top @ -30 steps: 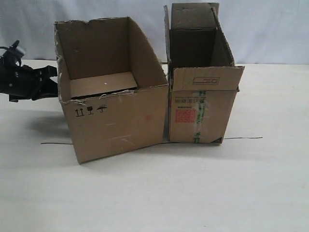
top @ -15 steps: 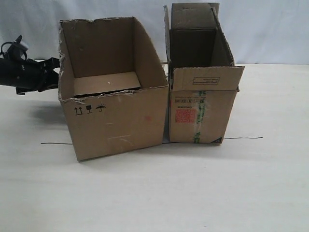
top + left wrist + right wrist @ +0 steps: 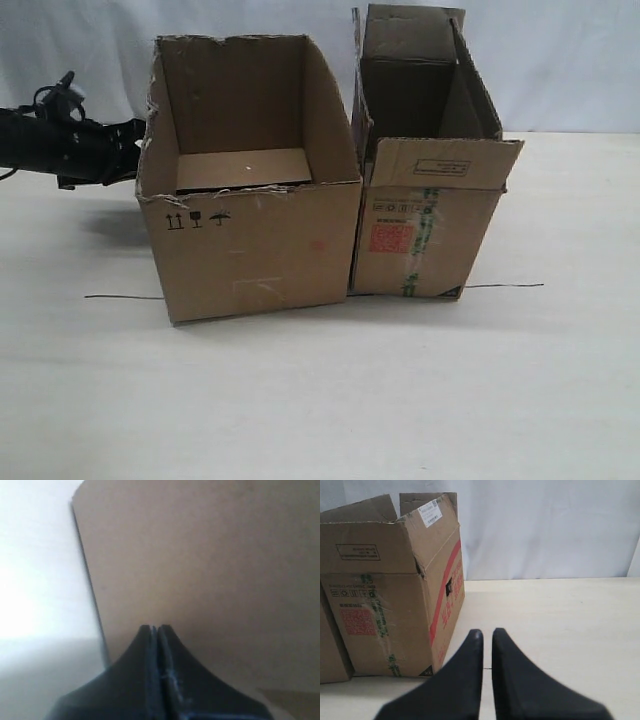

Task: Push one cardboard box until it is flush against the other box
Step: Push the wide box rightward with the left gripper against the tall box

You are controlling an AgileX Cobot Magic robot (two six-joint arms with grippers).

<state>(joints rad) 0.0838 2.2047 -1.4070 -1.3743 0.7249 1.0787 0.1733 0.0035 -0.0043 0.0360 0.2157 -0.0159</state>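
Two boxes meet on the table: my left gripper, fingers pressed together, touches the ragged-rimmed cardboard box, now against the taller red-stamped other box, its fingers nearly closed on nothing, right gripper nearby.

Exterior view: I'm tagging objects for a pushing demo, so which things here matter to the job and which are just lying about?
Part of the job:
- cardboard box, wider, ragged rim
- other box, narrower, red stamp and green tape
- left gripper, shut, at the wide box's outer side

Just lying about:
- thin dark line across the table
- right gripper, away from both boxes
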